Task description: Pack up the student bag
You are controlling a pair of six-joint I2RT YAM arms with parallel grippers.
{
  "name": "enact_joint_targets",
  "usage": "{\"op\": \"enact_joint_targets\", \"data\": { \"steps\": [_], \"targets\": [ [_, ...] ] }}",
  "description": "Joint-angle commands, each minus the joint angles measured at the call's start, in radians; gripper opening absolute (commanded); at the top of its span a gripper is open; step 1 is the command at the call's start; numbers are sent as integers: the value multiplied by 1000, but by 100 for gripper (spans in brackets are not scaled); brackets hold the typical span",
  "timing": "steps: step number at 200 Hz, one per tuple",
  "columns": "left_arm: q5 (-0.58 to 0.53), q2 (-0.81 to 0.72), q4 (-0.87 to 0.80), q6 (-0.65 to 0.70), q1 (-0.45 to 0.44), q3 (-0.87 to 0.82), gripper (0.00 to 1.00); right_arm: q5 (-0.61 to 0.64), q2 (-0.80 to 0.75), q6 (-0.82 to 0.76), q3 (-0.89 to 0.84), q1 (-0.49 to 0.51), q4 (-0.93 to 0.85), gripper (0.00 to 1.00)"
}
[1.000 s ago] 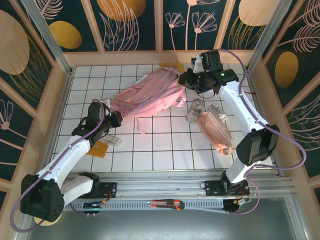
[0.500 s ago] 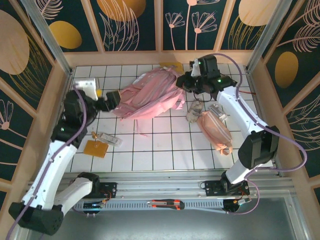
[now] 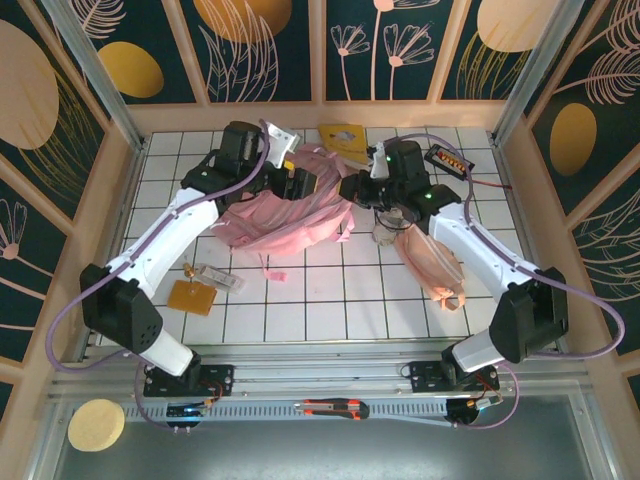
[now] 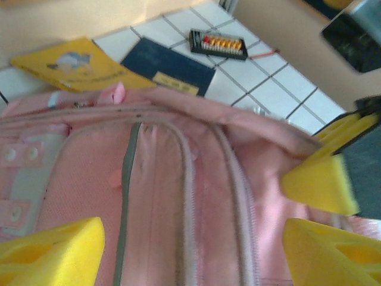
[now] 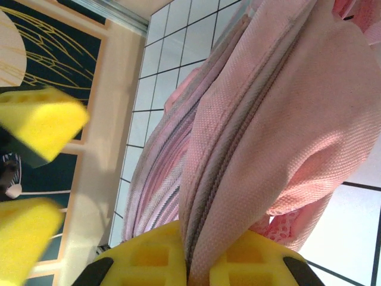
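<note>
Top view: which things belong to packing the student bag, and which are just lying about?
Job: student bag, right gripper pinching it, left gripper open over it.
Lying about, for now: yellow book, pink pouch, orange card, utility knife, yellow disc.

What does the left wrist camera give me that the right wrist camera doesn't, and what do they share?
Left wrist's extras: the yellow booklet, dark blue notebook and small black box on the tiles beyond the student bag. Right wrist's extras: the bag fold pinched in the right hand, and the dark floral wall panel. Shared: the pink bag, the open left hand, and one finger of the right hand.
</note>
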Motion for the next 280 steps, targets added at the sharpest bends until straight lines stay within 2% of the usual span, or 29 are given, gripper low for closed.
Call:
{"op": "enact_joint_targets", "data": {
  "steps": [1,37,73,88,100,133,142,153,162,175,191,213,243,260,280],
  "targets": [
    [18,33,-58,53,-12,52,75,-21,-69,10,-8,4,154,0],
    [20,107,-120,66,-27,57,60,-33,-69,20,-39,12,170,0],
    [40,89,-87,57,-30,-13,56,-32,-66,31,-97,24,198,0],
    [42,93,-84,62,-30,-33,45,-31,-65,36,-116,26,210,0],
    [53,107,-92,64,-30,-36,39,-36,-61,41,-126,27,212,0],
    [55,116,-102,80,-29,-59,35,-36,-52,48,-153,42,166,0],
    [56,113,-106,87,-30,-74,35,-33,-54,54,-167,48,145,3],
    [53,106,-103,87,-30,-97,37,-34,-54,56,-179,55,109,23],
    [48,98,-100,86,-30,-116,44,-18,-56,46,-177,55,53,42],
    [27,81,-94,69,-30,-135,49,65,-70,6,-153,55,-86,54],
    [9,66,-81,29,-30,-131,58,153,-87,-26,-116,28,-228,59],
    [-21,74,-29,-68,-29,-94,60,198,-89,10,-76,-94,-330,62],
    [-99,192,102,-238,-17,36,65,109,-26,135,-101,-230,-82,62],
    [-113,315,155,-339,10,163,65,75,100,169,-57,-271,60,63],
    [-131,473,213,-443,40,327,64,52,265,152,46,-310,117,64]
  ]
}}
